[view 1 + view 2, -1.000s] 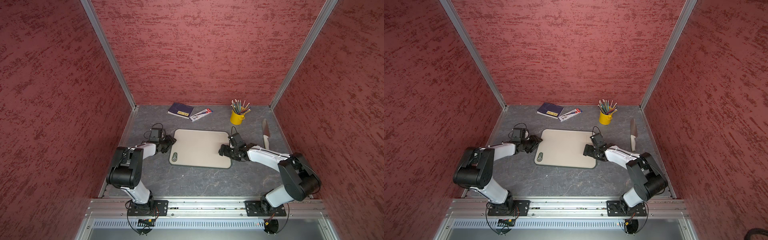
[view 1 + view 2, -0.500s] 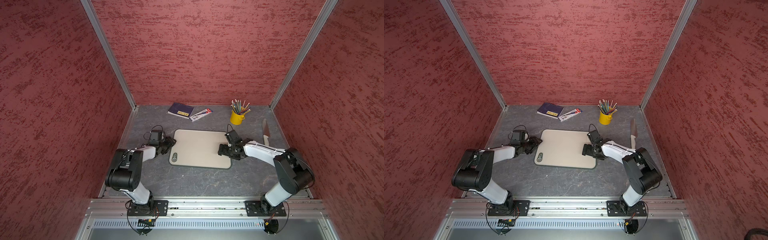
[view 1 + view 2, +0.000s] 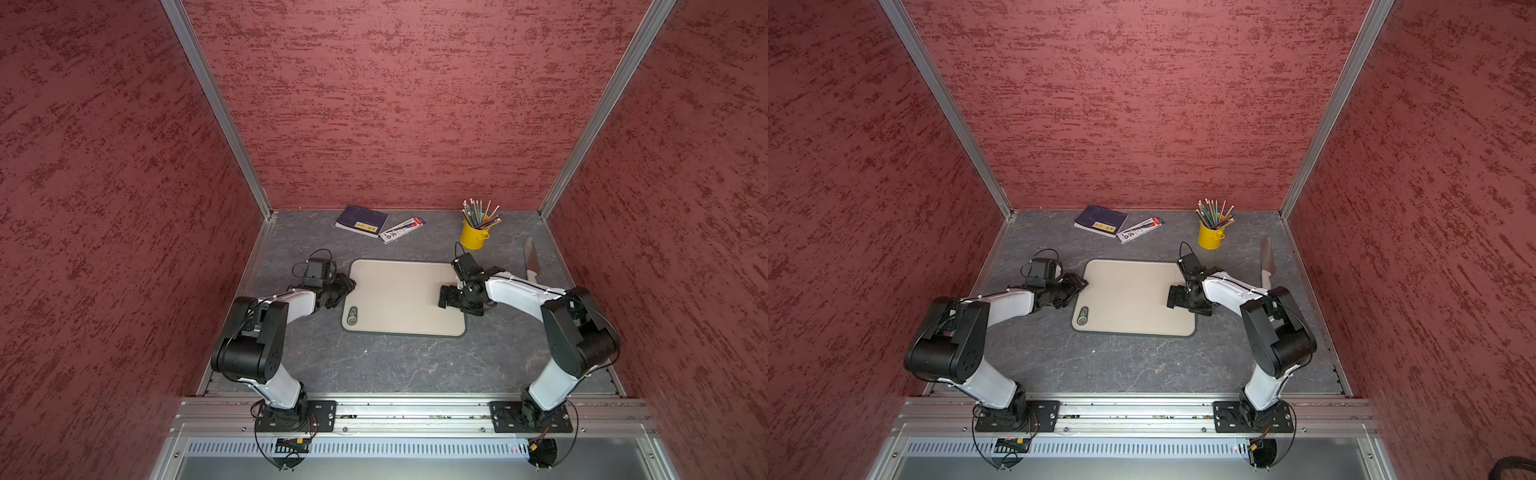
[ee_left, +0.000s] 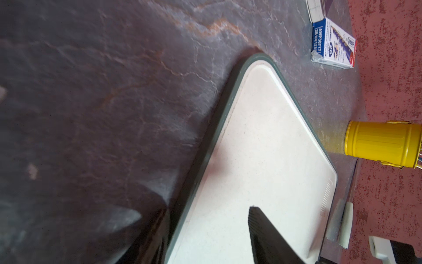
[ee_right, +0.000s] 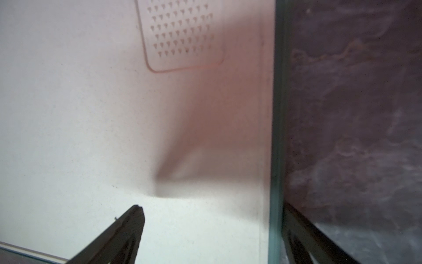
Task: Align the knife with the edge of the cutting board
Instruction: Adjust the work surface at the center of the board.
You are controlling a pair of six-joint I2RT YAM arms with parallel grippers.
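Note:
The beige cutting board (image 3: 399, 299) (image 3: 1125, 299) lies flat in the middle of the table. The knife (image 3: 530, 262) (image 3: 1266, 259) lies apart from it near the right wall, its blade toward the back and its handle end partly hidden by my right arm. My left gripper (image 3: 348, 286) (image 4: 201, 212) is at the board's left edge, one finger on top and one low beside the rim, partly open. My right gripper (image 3: 459, 303) (image 5: 212, 208) is open astride the right edge of the board (image 5: 91, 114), holding nothing.
A yellow cup of pencils (image 3: 476, 237) stands behind the board's back right corner. A dark-blue booklet (image 3: 361, 221) and a pencil box (image 3: 401, 228) lie by the back wall. Red walls close in three sides; a metal rail (image 3: 415, 409) runs along the front.
My left gripper has barely moved at the board's left edge and stayed partly open. The right arm's elbow has swung further back while its gripper stayed at the right edge.

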